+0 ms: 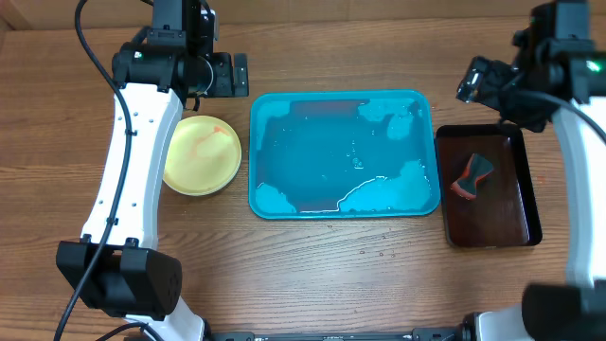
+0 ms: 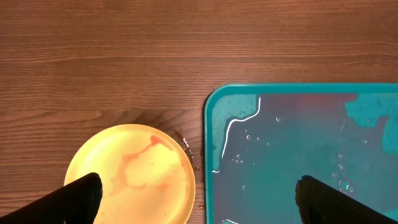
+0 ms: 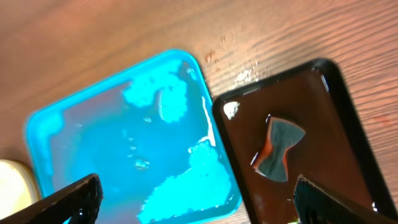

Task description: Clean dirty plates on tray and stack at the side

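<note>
L gripper [image 2: 205, 202] jaws apart, empty: plates [image 2: 130, 177] under one finger, tray [image 2: 209, 124] under other. R gripper [image 3: 202, 202] apart too, betw. tray & brown tray [image 3: 348, 106] w/ sponge [image 3: 280, 149].

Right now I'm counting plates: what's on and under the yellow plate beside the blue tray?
On the yellow plate only faint reddish smears show. Anything beneath it, more plates or bare table, is covered by the plate itself.
</note>
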Controlling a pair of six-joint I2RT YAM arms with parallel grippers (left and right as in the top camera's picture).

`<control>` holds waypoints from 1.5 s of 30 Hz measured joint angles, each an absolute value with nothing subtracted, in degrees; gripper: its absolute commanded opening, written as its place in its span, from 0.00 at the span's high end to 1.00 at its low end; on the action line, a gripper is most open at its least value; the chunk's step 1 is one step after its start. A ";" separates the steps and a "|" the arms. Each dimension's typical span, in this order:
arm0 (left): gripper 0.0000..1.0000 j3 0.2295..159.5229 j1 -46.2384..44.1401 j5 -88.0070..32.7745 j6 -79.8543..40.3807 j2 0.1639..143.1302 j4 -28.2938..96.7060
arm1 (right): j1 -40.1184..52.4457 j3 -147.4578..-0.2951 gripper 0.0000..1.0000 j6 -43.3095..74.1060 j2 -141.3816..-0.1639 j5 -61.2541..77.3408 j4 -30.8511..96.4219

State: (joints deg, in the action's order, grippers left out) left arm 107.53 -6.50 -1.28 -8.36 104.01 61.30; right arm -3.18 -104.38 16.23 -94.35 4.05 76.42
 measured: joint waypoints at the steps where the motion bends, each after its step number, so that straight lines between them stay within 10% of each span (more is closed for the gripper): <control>1: 0.00 107.53 -6.50 -1.28 -8.36 104.01 61.32 | -3.25 -104.38 0.00 16.23 -92.51 4.05 76.51; 28: 0.00 107.53 -6.66 -1.28 -8.36 104.01 61.32 | -3.38 -104.60 0.00 17.56 -75.05 4.47 89.47; 45: 0.00 107.53 -6.66 -1.28 -8.36 104.01 61.34 | -2.11 -66.15 0.00 12.25 -48.29 3.60 38.63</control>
